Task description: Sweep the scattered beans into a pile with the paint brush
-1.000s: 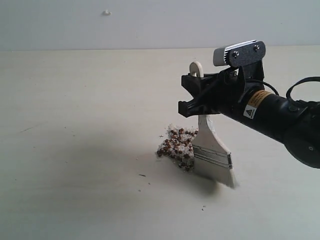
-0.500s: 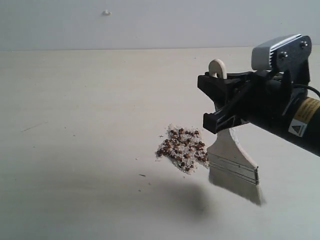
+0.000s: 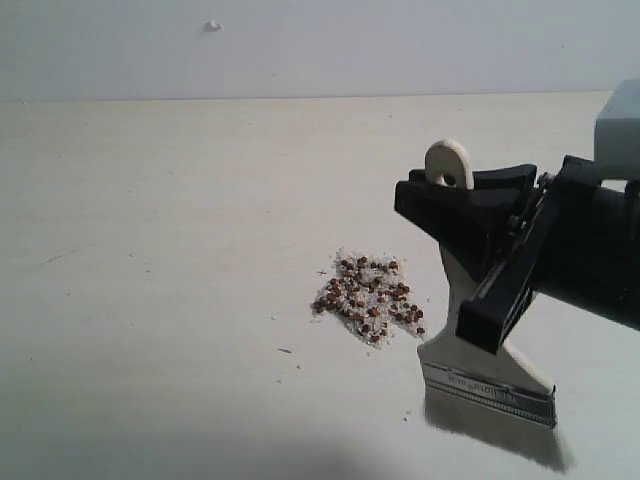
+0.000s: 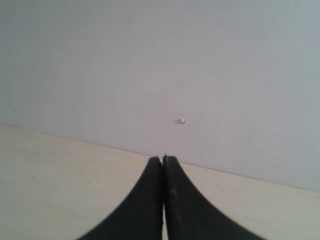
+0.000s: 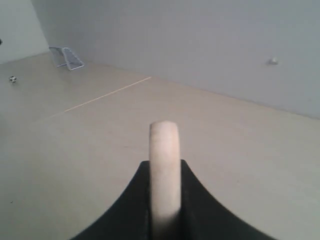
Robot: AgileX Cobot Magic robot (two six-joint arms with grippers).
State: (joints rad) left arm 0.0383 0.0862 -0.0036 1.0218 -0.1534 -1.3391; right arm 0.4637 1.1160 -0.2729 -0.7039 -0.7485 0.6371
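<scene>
beside the beans (image 3: 367, 300), the right gripper (image 5: 164, 172) clamps the paint brush (image 3: 478, 365)

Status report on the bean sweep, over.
Right end effector shut on paint brush, brush apart from the beans. Left end effector shut, empty. Beans lie in one loose pile. Nothing in the way.

Your desk (image 3: 150, 250) was a pale cream surface. You had the beans (image 3: 367, 300) lying on it in one loose pile, mixed with whitish grains (image 3: 343, 258), and a few dark specks (image 3: 285, 351) scattered just beside it.
</scene>
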